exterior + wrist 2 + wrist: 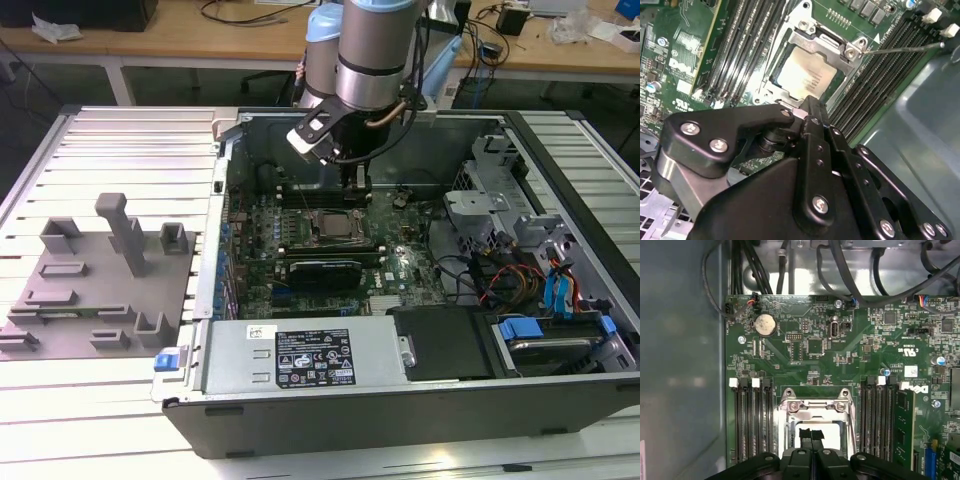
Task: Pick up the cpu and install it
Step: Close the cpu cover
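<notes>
**CPU in the socket — fingers closed, holding nothing**

The cpu (805,75) lies flat inside the metal socket frame (807,36), mid-motherboard (815,340), between the two banks of memory slots (740,45). The gripper (811,436) hangs over one edge of the chip with its fingertips pinched together and nothing between them. In the exterior view the arm reaches down into the open computer case (450,410). Pick and placement look done — whether the frame is latched, I cannot tell.
</notes>
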`<action>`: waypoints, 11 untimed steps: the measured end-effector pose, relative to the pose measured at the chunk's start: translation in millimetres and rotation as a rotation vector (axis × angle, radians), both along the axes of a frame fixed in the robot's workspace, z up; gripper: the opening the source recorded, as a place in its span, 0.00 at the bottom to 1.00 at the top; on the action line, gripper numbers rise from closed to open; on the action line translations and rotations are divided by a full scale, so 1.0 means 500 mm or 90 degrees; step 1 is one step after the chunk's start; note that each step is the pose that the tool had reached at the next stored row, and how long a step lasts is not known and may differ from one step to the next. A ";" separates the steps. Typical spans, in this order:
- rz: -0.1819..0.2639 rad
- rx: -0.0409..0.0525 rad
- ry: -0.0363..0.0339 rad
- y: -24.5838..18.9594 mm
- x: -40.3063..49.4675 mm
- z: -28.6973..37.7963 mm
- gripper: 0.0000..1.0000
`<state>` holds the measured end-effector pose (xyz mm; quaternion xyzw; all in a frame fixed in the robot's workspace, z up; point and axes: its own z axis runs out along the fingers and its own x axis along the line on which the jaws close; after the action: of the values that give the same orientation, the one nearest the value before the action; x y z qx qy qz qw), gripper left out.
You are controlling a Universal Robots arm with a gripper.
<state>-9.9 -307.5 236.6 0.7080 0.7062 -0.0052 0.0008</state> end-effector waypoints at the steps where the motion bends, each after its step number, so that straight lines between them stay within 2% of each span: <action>1: 0.001 0.0000 -0.0042 -0.0041 -0.003 -0.001 0.11; 3: 0.002 0.0001 -0.0100 -0.0107 -0.009 -0.001 0.11; 7: 0.003 0.0000 -0.0099 -0.0107 -0.009 -0.001 0.11; 8: 0.009 0.0000 -0.0099 -0.0107 -0.009 -0.001 0.11; 11: 0.056 0.0004 -0.0099 -0.0107 -0.009 -0.001 0.11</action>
<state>-14.3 -312.8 236.1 0.6763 0.7366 0.0005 0.0063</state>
